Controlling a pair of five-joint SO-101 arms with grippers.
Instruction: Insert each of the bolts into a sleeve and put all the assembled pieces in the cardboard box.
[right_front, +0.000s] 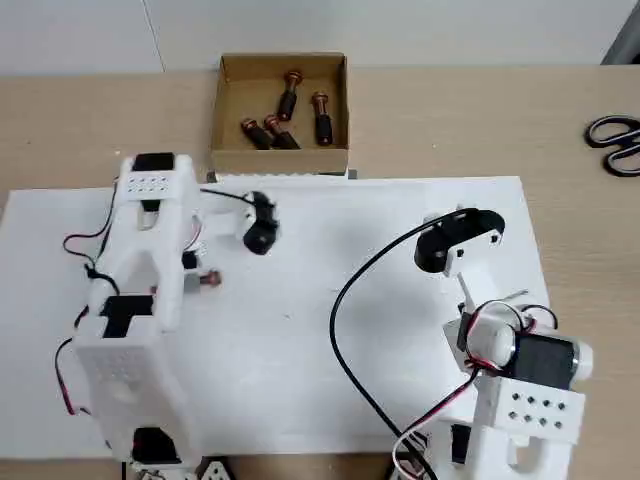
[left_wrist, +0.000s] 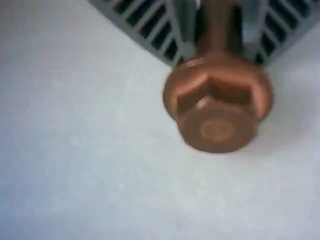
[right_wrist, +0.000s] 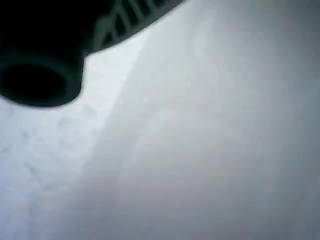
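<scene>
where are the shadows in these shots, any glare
High view: even light, no glare, faint shadows on the white sheet. Left wrist view: the bolt in the left pincer throws a soft shadow on the sheet. Right wrist view: a broad grey shadow runs diagonally across the sheet; the sleeve is nearly black.

the bolt is smooth coppery metal, the sleeve matt black, the box cardboard.

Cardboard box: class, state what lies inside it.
Four copper bolts in black sleeves lie inside the cardboard box. The sleeves cover the bolts' shanks.
</scene>
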